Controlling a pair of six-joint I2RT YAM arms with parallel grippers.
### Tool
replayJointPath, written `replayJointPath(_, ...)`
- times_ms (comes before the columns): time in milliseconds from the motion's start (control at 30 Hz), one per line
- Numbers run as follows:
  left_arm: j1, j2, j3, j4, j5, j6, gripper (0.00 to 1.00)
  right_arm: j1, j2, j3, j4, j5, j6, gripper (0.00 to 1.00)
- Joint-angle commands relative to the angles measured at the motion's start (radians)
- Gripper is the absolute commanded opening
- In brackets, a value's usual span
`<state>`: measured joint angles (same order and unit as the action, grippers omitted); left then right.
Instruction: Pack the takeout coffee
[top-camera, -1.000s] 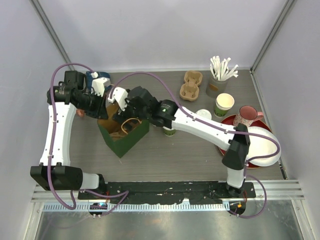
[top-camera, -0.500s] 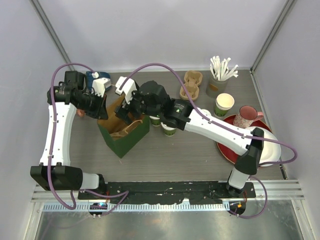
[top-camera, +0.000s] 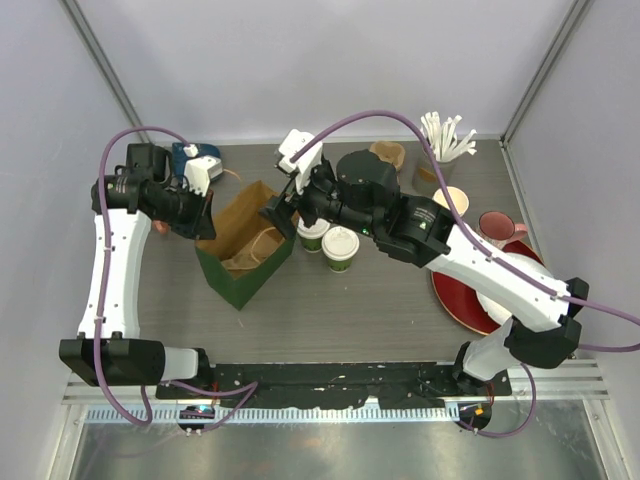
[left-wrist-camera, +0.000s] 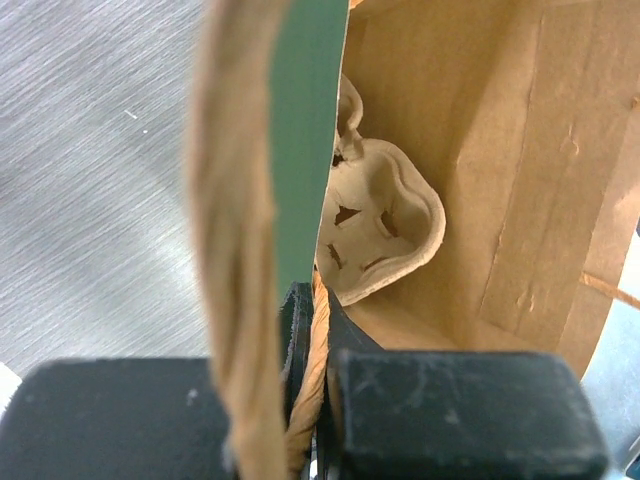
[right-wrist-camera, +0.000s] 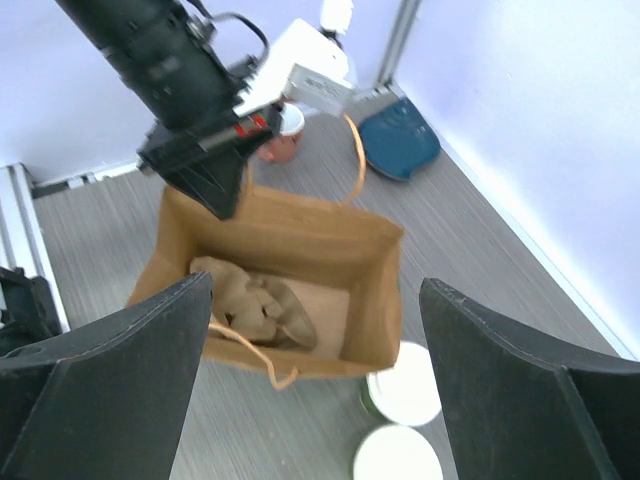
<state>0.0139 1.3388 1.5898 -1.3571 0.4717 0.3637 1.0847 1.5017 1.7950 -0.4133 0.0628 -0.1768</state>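
The left gripper (top-camera: 207, 216) is clenched on the far-left rim of the green paper bag with brown kraft lining (top-camera: 252, 286), pinching the wall and a twisted paper handle (left-wrist-camera: 240, 200) together. That one pinch looks like all that props the mouth open, so a slip there would likely let it sag shut. The right gripper (right-wrist-camera: 315, 287) hangs over the bag, spread wide and grasping nothing.

The two small dark-green paper cups with round white plastic lids stand on the grey wood-grain surface (top-camera: 340, 310), outside the bag. One cup (top-camera: 313, 233) is just beside the bag's right wall, and the second cup (top-camera: 341, 244) is just beside the first. They sit so close that wide jaws coming down on one could, I'd guess, knock the other over or squeeze a lid loose. The loose handle (right-wrist-camera: 240, 342) droops across the opening and might snag a cup going in.

I can't tell whether the moulded pulp cup carrier (left-wrist-camera: 385, 225) inside lies flat, or whether the cups are full. The right wrist view cuts off the second cup.
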Motion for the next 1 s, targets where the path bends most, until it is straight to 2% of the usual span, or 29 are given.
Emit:
replayJointPath(0, -0.005, -0.035, 0.009, -0.157, 0.028, 0.026, 0.00, 0.003, -0.058, 0.003, -0.108, 0.104, -0.003, 0.90)
replayJointPath(233, -0.005, -0.043, 0.027, -0.200, 0.041, 0.046, 0.00, 0.003, -0.093, -0.014, -0.183, 0.077, -0.018, 0.90)
replayJointPath(567, -0.005, -0.073, 0.024, -0.260, 0.071, 0.086, 0.00, 0.003, -0.060, -0.002, -0.200, 0.042, -0.032, 0.90)
replayJointPath(800, -0.005, -0.089, 0.009, -0.258, 0.073, 0.077, 0.00, 0.003, -0.017, 0.015, -0.191, -0.024, -0.020, 0.87)
replayJointPath(967, -0.005, -0.162, 0.002, -0.208, 0.041, 0.077, 0.00, 0.006, 0.034, 0.018, -0.174, -0.029, 0.019, 0.84)
